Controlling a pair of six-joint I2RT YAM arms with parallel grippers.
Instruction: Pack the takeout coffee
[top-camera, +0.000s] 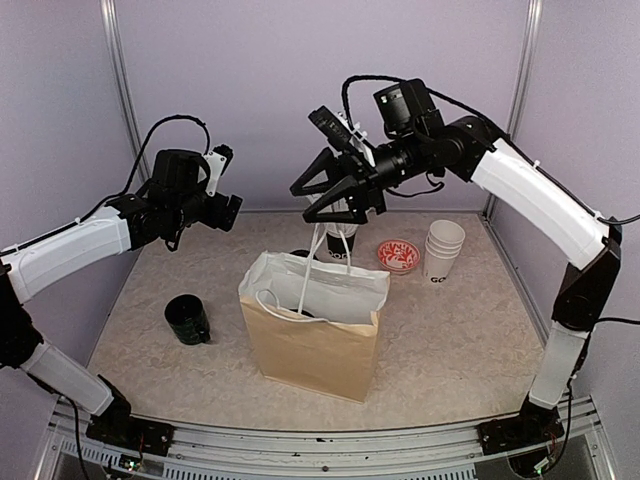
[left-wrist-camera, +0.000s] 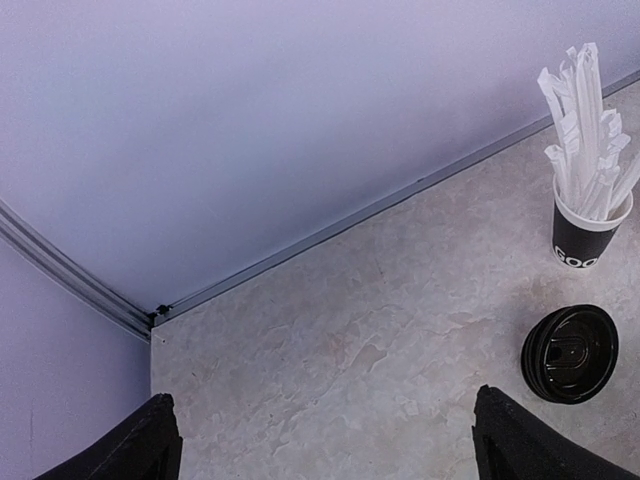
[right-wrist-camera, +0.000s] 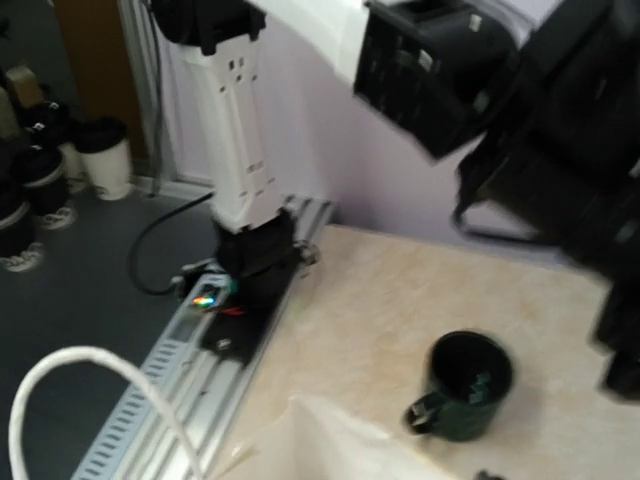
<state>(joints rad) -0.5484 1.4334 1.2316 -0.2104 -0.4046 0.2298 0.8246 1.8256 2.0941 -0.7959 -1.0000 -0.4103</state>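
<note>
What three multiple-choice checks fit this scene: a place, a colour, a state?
1. The dark green mug stands: A) left of the paper bag B) inside it C) right of it.
2. The lid by the straw cup is: A) white B) black C) red.
3. The left tool is: A) open, empty B) shut on the lid C) shut on the mug.
1 A: top view shows it left of the bag. 2 B: plainly black in the left wrist view. 3 A: fingers wide apart, only table between.

white arms (top-camera: 70, 250), black joints (top-camera: 183, 180) and cables (top-camera: 172, 119)
</note>
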